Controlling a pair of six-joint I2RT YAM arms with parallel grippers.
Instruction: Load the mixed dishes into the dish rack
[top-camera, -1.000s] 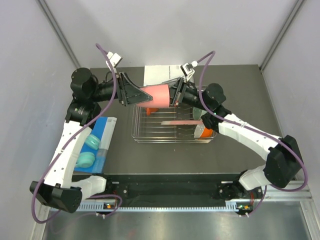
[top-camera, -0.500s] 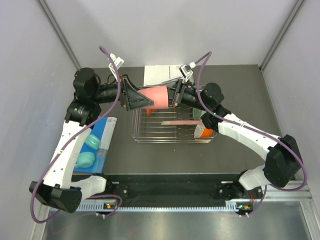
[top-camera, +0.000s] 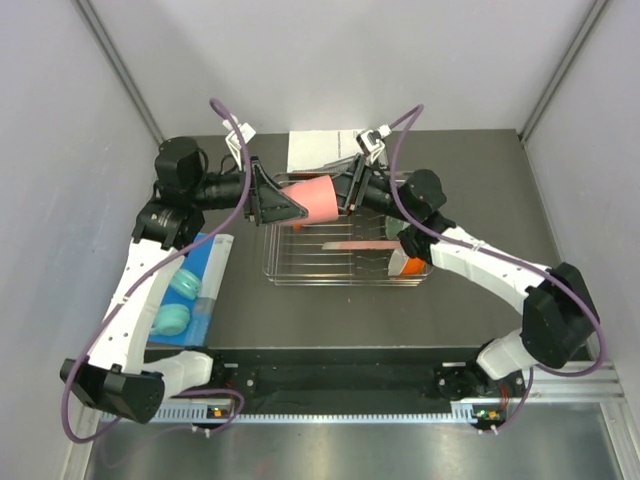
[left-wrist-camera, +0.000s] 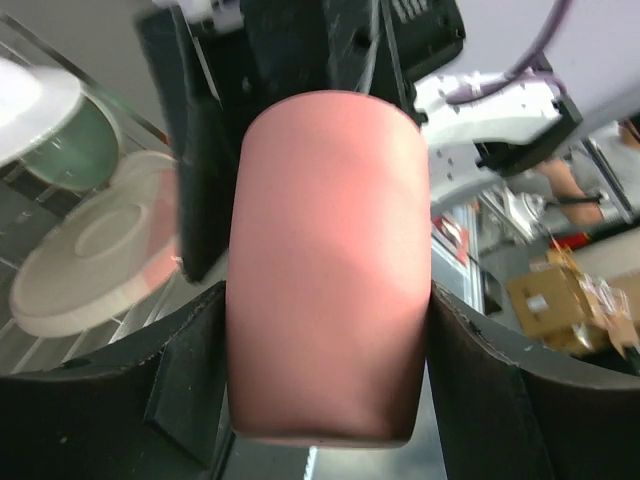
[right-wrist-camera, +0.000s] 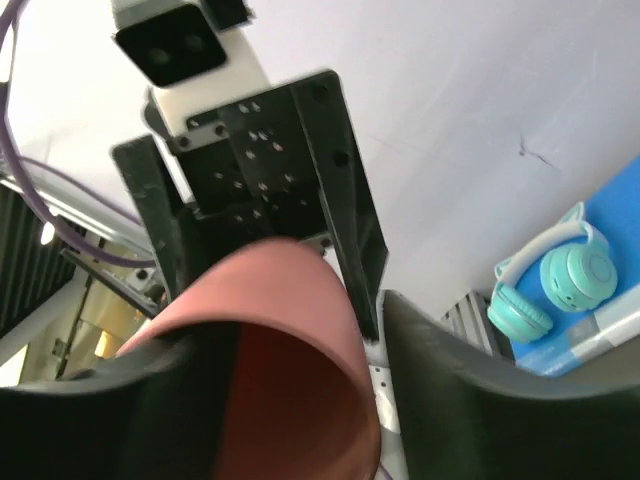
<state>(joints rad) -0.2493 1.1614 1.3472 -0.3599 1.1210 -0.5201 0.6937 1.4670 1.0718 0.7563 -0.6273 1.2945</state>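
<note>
The small pink cup (top-camera: 315, 198) hangs on its side above the back of the dish rack (top-camera: 300, 268), between both arms. My left gripper (top-camera: 290, 205) is shut on the cup's base end; in the left wrist view both fingers press its sides (left-wrist-camera: 325, 260). My right gripper (top-camera: 346, 190) is open around the cup's rim end (right-wrist-camera: 280, 330), and a gap shows beside one finger (right-wrist-camera: 450, 390). A pale pink plate (top-camera: 355, 245), a mint-green bowl (top-camera: 395, 228) and an orange dish (top-camera: 408, 266) sit in the rack.
A blue sheet (top-camera: 205, 285) with teal headphones (top-camera: 175, 300) lies at the left of the table. White printed paper (top-camera: 315, 148) lies behind the rack. Grey walls close in the back and both sides.
My left gripper moved down a little and closed on the pink cup. My right gripper, which had been shut on the cup, has opened.
</note>
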